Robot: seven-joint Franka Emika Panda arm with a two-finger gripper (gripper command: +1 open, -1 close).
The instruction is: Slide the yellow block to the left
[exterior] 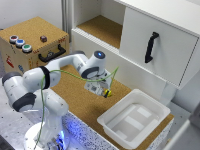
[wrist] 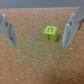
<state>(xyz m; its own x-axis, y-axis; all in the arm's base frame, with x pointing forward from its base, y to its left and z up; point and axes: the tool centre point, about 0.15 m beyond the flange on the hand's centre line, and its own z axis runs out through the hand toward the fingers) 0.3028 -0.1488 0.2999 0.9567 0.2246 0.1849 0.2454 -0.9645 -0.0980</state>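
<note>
The gripper's (wrist: 39,31) fingers (wrist: 73,29) stand spread and empty well above the yellow block (wrist: 50,33) — likely light and rigid — best nudged by one flat side.

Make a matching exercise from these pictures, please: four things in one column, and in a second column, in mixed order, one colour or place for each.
Things:
1. yellow block
2. white tray
3. cabinet handle
4. gripper

Descriptions:
A. black, on a white door
B. open, well above a small object
C. on the cork surface, below the two fingers
D. empty, at the exterior view's right, near the edge of the cork surface

Right pairs: 1-C, 2-D, 3-A, 4-B
</note>
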